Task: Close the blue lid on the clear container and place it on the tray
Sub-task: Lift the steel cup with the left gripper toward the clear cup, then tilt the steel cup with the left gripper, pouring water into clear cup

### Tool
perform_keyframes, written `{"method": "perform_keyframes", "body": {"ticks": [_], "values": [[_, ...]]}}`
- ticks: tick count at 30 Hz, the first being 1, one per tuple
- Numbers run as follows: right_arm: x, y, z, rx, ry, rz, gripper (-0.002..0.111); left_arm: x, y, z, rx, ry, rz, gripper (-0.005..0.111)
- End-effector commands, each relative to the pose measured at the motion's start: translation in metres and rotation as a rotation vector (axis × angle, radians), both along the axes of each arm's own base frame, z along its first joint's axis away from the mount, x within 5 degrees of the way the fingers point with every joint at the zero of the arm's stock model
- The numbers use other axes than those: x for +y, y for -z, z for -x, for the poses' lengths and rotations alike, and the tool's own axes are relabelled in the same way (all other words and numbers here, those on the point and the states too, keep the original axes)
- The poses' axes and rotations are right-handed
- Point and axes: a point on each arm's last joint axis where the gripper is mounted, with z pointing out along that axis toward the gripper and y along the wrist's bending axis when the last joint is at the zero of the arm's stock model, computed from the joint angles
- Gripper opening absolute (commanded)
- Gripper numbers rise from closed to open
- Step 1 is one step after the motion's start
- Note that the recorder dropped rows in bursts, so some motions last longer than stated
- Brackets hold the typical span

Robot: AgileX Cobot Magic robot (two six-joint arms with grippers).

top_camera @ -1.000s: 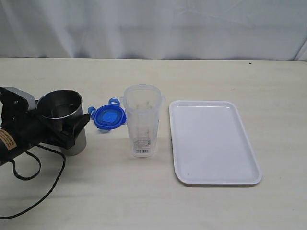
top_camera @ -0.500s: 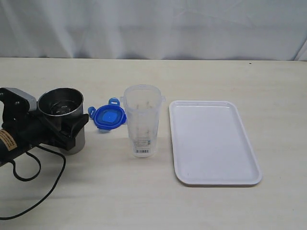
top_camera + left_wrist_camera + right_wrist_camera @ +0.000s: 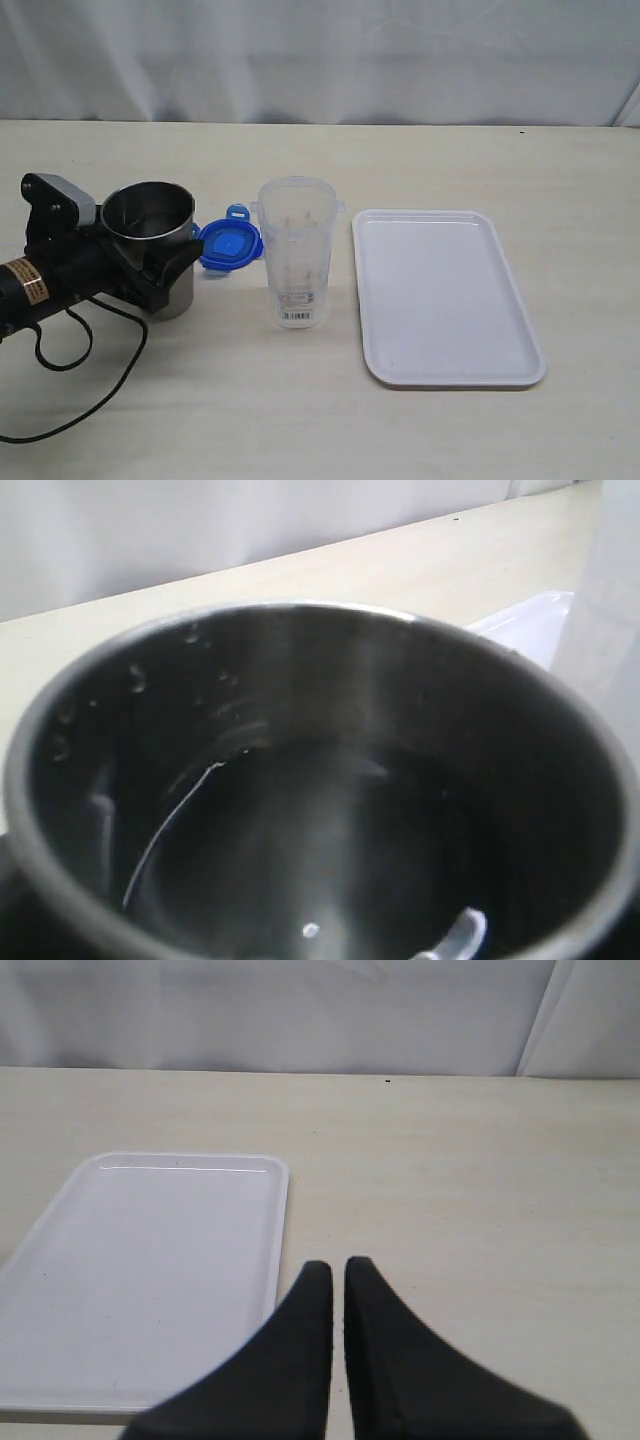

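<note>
The blue lid (image 3: 231,245) lies flat on the table just left of the clear container (image 3: 296,250), which stands upright and uncovered. The white tray (image 3: 445,300) lies bare to the container's right and also shows in the right wrist view as the tray (image 3: 140,1260). My left gripper (image 3: 160,250) is shut around a steel cup (image 3: 150,225), whose side now reaches the lid's left edge. The cup's dark inside (image 3: 330,810) fills the left wrist view and hides the fingers. My right gripper (image 3: 338,1266) is shut on nothing, over bare table beside the tray, and is out of the exterior view.
A black cable (image 3: 70,375) loops on the table below the left arm. A white curtain backs the far table edge.
My left gripper has carried the steel cup to the right, from just left of the blue lid to right against it. Lid, container and tray have not moved.
</note>
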Motion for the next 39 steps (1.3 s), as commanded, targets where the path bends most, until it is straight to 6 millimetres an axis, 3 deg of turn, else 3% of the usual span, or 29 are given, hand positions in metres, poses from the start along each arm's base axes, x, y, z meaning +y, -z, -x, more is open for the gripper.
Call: {"method": "perform_keyframes", "body": {"ticks": [1,18,32,39], "values": [[0.0,0.0,0.0,-0.007,0.004,-0.001,0.005,-0.004,-0.013,-0.011,-0.079,0.005,0.067,0.0],[0.0,0.0,0.0,-0.007,0.004,-0.001,0.005,-0.004,-0.06,-0.016,-0.201,-0.003,0.145,0.0],[0.0,0.0,0.0,-0.007,0.004,-0.001,0.005,-0.013,-0.104,-0.066,-0.24,0.043,0.208,0.0],[0.0,0.0,0.0,-0.007,0.004,-0.001,0.005,-0.03,-0.117,-0.077,-0.236,0.101,0.176,0.0]]}}
